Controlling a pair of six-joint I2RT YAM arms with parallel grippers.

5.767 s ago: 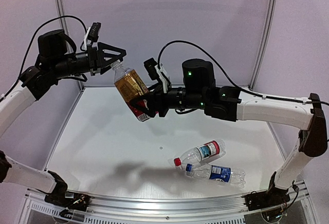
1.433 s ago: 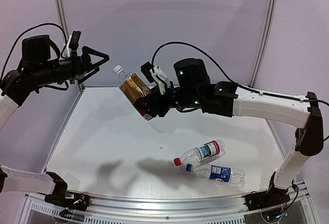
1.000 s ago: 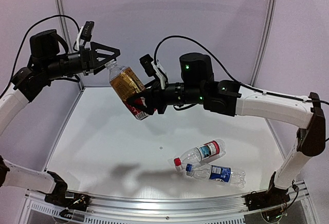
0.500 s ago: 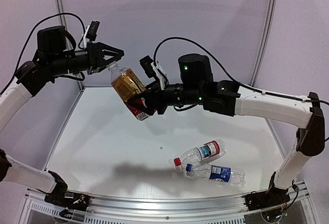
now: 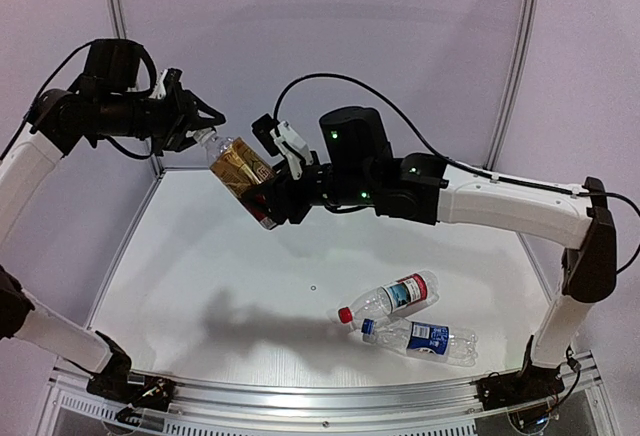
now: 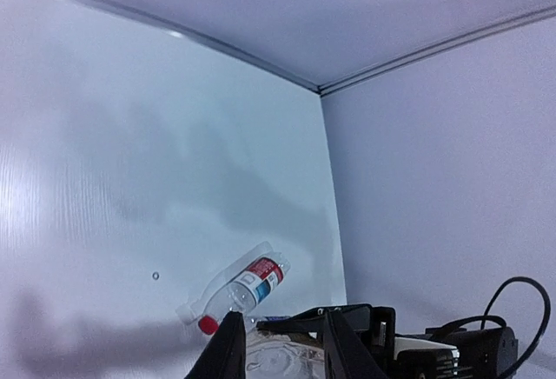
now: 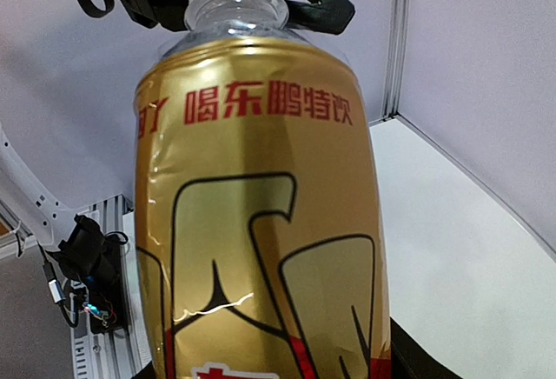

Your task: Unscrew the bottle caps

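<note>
My right gripper (image 5: 268, 206) is shut on the lower part of the amber bottle (image 5: 240, 166) with the gold-red label and holds it tilted high above the table. The label fills the right wrist view (image 7: 261, 222). My left gripper (image 5: 203, 135) is closed round the bottle's top, so the white cap is hidden between its fingers. In the left wrist view the fingers (image 6: 228, 349) flank the clear bottle shoulder. The red-white label bottle (image 5: 392, 298) with its red cap (image 5: 345, 315) and the blue label bottle (image 5: 425, 338) with its blue cap (image 5: 367, 327) lie on the table.
The two lying bottles are side by side at the front right of the white table (image 5: 200, 276). The red-label bottle (image 6: 248, 282) also shows in the left wrist view. Enclosure walls and metal posts (image 5: 520, 56) stand behind.
My left gripper has stayed on the bottle's top and its wrist has turned. Both arms and the amber bottle have shifted a little left.
</note>
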